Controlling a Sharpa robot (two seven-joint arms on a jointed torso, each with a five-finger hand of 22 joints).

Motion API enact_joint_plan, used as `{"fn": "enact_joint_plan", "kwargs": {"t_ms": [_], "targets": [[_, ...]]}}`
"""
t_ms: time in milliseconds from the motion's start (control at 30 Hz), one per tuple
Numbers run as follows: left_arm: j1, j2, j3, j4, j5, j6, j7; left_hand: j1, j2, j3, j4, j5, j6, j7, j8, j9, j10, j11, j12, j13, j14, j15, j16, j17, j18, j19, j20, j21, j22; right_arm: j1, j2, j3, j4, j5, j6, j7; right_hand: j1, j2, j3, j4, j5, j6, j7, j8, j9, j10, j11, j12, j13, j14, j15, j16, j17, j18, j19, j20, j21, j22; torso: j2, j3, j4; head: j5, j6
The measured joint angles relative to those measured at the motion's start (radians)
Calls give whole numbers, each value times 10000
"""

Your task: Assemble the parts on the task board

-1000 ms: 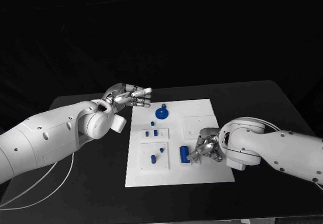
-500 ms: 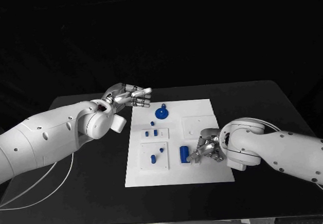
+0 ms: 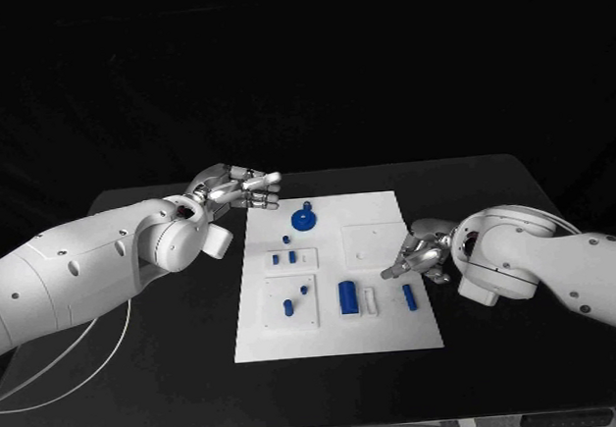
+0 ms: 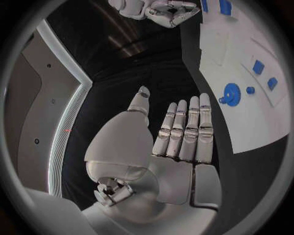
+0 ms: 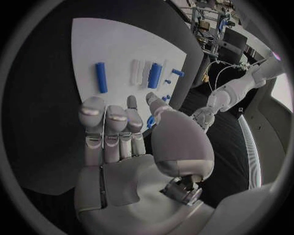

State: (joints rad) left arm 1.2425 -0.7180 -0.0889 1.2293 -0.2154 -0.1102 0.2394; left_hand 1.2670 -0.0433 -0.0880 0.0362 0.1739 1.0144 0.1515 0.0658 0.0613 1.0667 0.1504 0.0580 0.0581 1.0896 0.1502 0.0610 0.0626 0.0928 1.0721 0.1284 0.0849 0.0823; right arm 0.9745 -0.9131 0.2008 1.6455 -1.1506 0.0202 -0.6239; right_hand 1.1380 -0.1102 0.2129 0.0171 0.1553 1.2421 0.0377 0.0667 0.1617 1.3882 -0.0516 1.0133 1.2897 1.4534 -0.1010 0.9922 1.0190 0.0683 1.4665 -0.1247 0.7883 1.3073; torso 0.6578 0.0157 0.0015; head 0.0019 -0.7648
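The white task board [image 3: 378, 209] lies mid-table. On it are a blue gear [image 3: 302, 219], small blue pegs [image 3: 292, 258], a thick blue cylinder [image 3: 348, 296] and a thin blue rod [image 3: 409, 297] lying flat near its right edge. My right hand [image 3: 417, 255] hovers at the board's right edge, just beyond the rod, fingers curled and holding nothing. In the right wrist view the right hand [image 5: 129, 142] is curled above the rod [image 5: 102, 77] and the cylinder [image 5: 154, 76]. My left hand [image 3: 236, 189] floats open off the board's far left corner, beside the gear [image 4: 231, 93].
A pale white piece [image 3: 372, 300] lies between the cylinder and the rod. Two raised white plates [image 3: 294, 308] on the board's left half carry small blue parts. Black table [image 3: 491, 191] surrounds the board on every side.
My right hand has drawn back to the right, off the cylinder area, and the thin blue rod now lies uncovered on the board. The left hand has barely moved.
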Motion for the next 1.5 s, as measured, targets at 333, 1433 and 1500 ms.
{"fn": "enact_joint_plan", "kwargs": {"t_ms": [333,1433,1500], "targets": [[0,-96,-14,114,18,-20,62,0,0,0,0,0,0,0,0,0,0,0,0,0,0,0,0,0,0,0,0,0,1,-50,-624,146,-305,-106,476,-32,49,50,70,-476,-90,-1,1,0,-73,-35,35,0,-24,-2,2,14,61,0,0,0,0,8,-7,15,-58,-175,14],[-3,-69,-187,64,35,9,66,-67,-67,26,195,-376,-35,36,0,0,0,0,0,0,0,0,0,0,1,0,0,0,2,-321,475,-656,-737,-1642,903,-601,63,-388,664,53,-496,-44,-22,-10,4710,-55,55,0,-27,-10,10,85,182,0,0,0,79,5,-1,-13,-39,-262,-35],[-3,-71,-188,64,36,13,64,-67,-67,26,195,-377,-36,36,0,0,0,0,0,0,0,0,0,0,0,0,0,0,2,-335,571,-739,-794,-1914,814,-596,169,-495,1064,-185,-547,-56,-17,-9,6213,-88,88,0,-27,-10,10,85,181,0,0,0,79,5,0,-14,-39,-250,-36]]}}
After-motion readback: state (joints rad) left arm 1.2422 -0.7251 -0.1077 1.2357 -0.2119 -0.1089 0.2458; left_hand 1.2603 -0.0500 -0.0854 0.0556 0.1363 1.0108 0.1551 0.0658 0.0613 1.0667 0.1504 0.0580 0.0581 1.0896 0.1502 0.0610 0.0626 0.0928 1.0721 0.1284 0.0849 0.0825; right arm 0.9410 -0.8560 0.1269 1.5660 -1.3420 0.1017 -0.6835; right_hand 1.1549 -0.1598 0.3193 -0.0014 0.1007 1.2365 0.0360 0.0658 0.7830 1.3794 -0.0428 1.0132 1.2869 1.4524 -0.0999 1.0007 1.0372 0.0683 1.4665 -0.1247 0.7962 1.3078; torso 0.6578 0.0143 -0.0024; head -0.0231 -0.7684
